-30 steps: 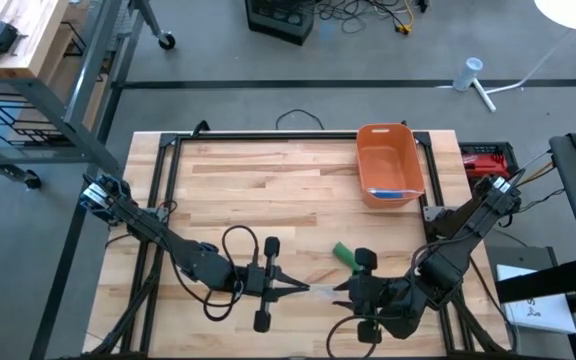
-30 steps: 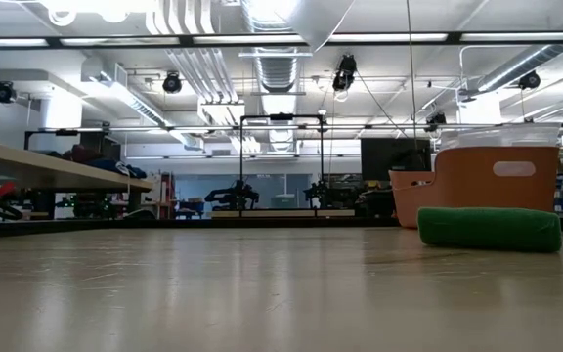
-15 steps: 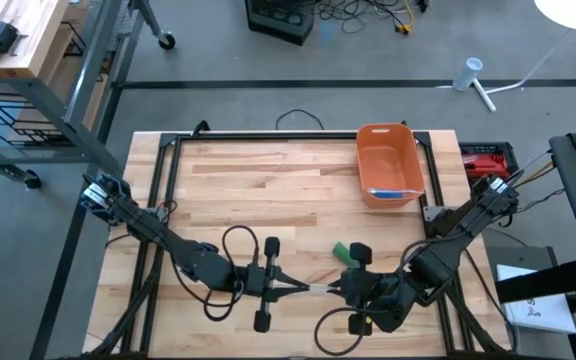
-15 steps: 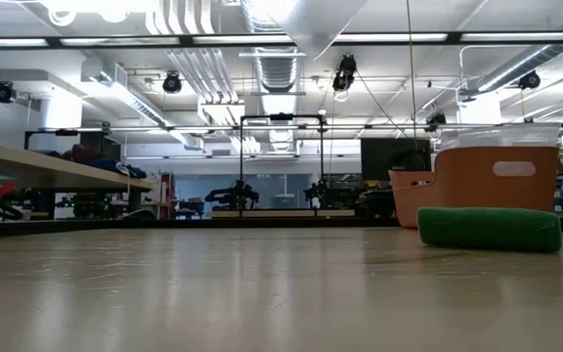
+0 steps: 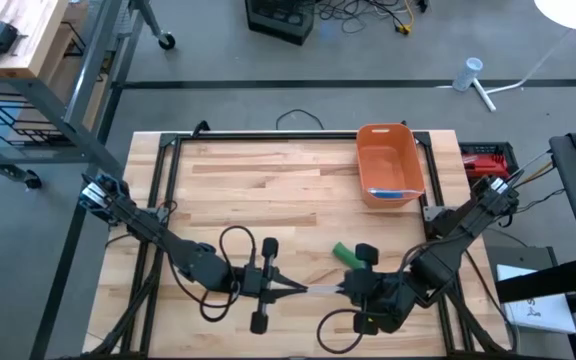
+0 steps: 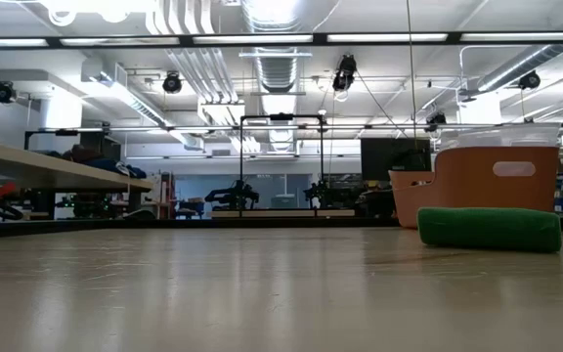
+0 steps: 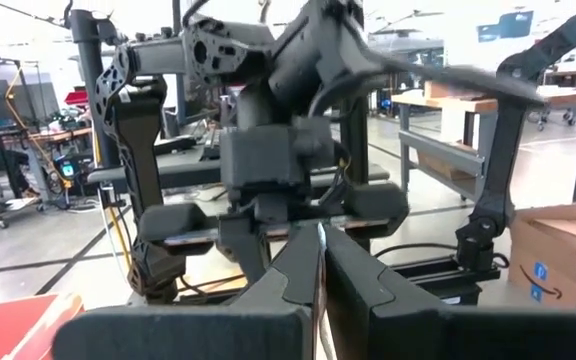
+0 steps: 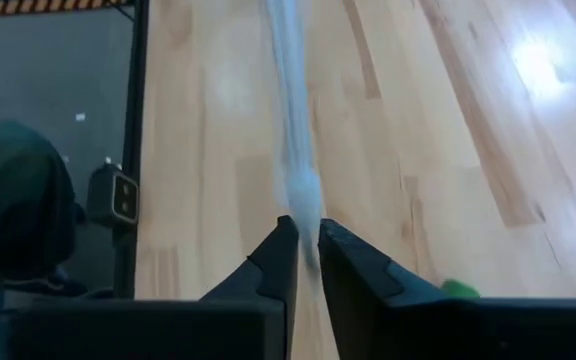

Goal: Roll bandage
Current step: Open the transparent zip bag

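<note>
Tension seems key here: thin pale gauze bandage strip (image 8: 301,190) stretched between left jaws (image 5: 298,289), pinched closed, and right jaws (image 5: 346,289), clamped narrow on it, so I'd keep it taut while rolling.

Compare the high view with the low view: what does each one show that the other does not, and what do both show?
Only the high view shows both arms, with the left end effector and right end effector meeting over a pale strip. Only the low view shows the room's ceiling pipes. Both show the green roll, the orange bin and the wooden table.
</note>
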`<act>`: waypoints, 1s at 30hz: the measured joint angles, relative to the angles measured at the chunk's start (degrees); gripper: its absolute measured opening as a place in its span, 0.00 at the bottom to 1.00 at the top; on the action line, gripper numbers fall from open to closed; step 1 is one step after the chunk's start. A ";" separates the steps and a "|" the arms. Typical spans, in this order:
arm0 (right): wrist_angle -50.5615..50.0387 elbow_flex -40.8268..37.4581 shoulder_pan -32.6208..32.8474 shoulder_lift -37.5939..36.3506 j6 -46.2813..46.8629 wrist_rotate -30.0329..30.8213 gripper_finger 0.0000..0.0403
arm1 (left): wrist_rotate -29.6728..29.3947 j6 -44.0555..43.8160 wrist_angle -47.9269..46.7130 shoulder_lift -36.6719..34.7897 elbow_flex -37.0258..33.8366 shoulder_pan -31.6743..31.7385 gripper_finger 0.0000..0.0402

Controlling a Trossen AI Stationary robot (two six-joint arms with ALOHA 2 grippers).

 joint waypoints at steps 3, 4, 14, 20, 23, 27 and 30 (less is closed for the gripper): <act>-1.69 -0.02 0.40 0.00 1.18 -0.31 0.07 | 0.02 0.01 -0.09 -0.39 0.00 -0.23 0.00; -1.76 -0.02 0.58 0.00 1.18 -0.77 0.07 | 0.02 0.01 -0.12 -0.51 0.00 -0.28 0.00; 0.34 2.09 2.10 -0.40 -1.69 -0.66 0.11 | 0.02 0.03 -0.67 -0.74 0.00 -0.38 0.00; 5.76 2.27 1.84 -0.48 -6.01 0.13 0.25 | 0.02 0.01 -0.67 -0.74 0.00 -0.38 0.00; 6.38 2.11 0.83 -0.48 -6.34 2.82 0.29 | 0.00 0.02 -0.62 -0.74 0.00 -0.38 0.00; 6.28 1.99 -0.10 -0.46 -6.53 4.03 0.30 | 0.00 0.01 -0.63 -0.74 0.00 -0.36 0.00; 6.31 1.95 -0.19 -0.46 -6.86 3.97 0.25 | 0.00 0.03 -0.65 -0.74 0.00 -0.34 0.00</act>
